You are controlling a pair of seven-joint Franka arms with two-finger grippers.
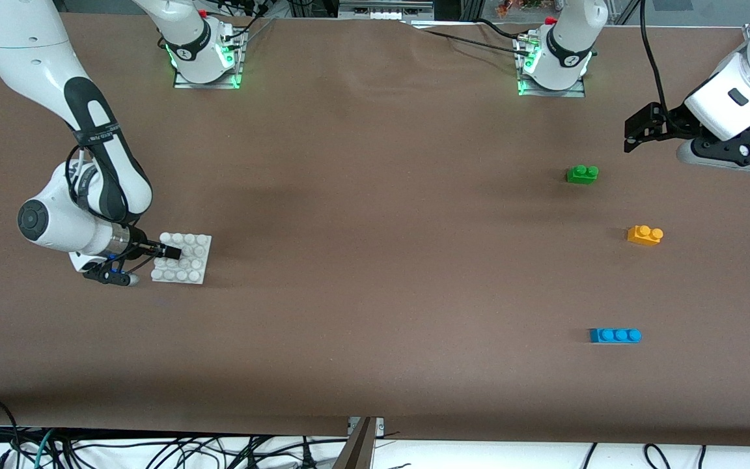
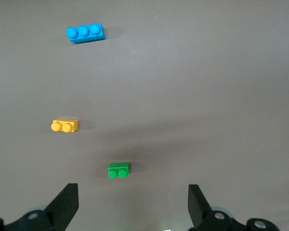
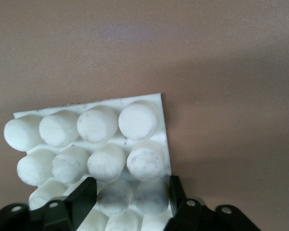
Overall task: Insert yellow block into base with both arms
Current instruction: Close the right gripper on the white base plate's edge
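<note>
The yellow block [image 1: 644,234] lies alone on the table toward the left arm's end, and it also shows in the left wrist view [image 2: 65,125]. The white studded base [image 1: 194,255] lies flat toward the right arm's end. My right gripper [image 1: 170,251] reaches in low from the side and is closing on the base [image 3: 111,139]. Its fingers [image 3: 84,192] are around two studs at one edge, with the gripper [image 3: 131,185] over that edge. My left gripper [image 1: 635,130] hangs open in the air over the table near the green brick, holding nothing [image 2: 132,192].
A green two-stud brick [image 1: 582,174] lies farther from the front camera than the yellow block. A blue three-stud brick [image 1: 615,335] lies nearer. Both show in the left wrist view, green brick [image 2: 118,170] and blue brick [image 2: 85,32]. Brown table cover [image 1: 375,260] spreads between the base and bricks.
</note>
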